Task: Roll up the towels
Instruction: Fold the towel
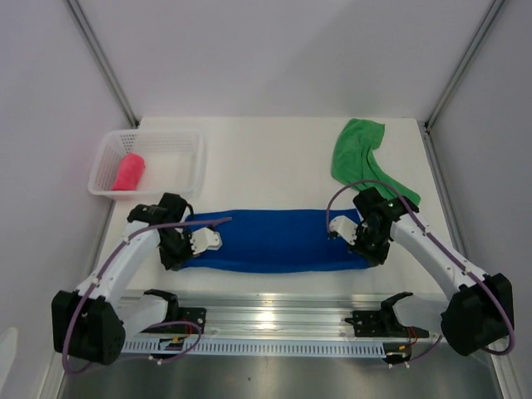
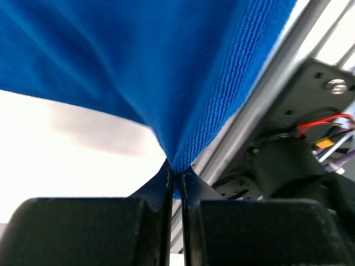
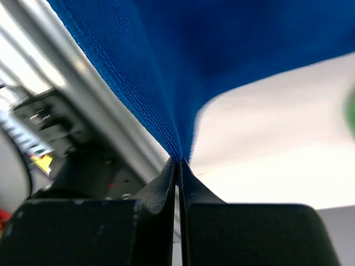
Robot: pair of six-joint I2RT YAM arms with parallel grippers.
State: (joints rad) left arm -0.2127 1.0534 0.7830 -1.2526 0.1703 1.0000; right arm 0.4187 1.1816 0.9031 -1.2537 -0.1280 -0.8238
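Left gripper (image 2: 175,176): jaws pinched shut on one near corner of the royal blue soft fabric towel (image 1: 274,239), with only a thin tip of cloth caught. Right gripper (image 3: 178,163): clamped the same way on the opposite near corner.

Blue towel lies stretched between them across the near part of the white table (image 1: 266,158).

Crumpled bright green towel (image 1: 359,154) lies far right, its tail just beside the right arm. Pink-red rolled towel (image 1: 129,172) sits in the white plastic mesh basket (image 1: 198,162).

Risks:
- Both bites look shallow, so pulling the arms apart could slip a corner free.
- Uneven travel would skew the roll.
- The right arm could drag the green tail.
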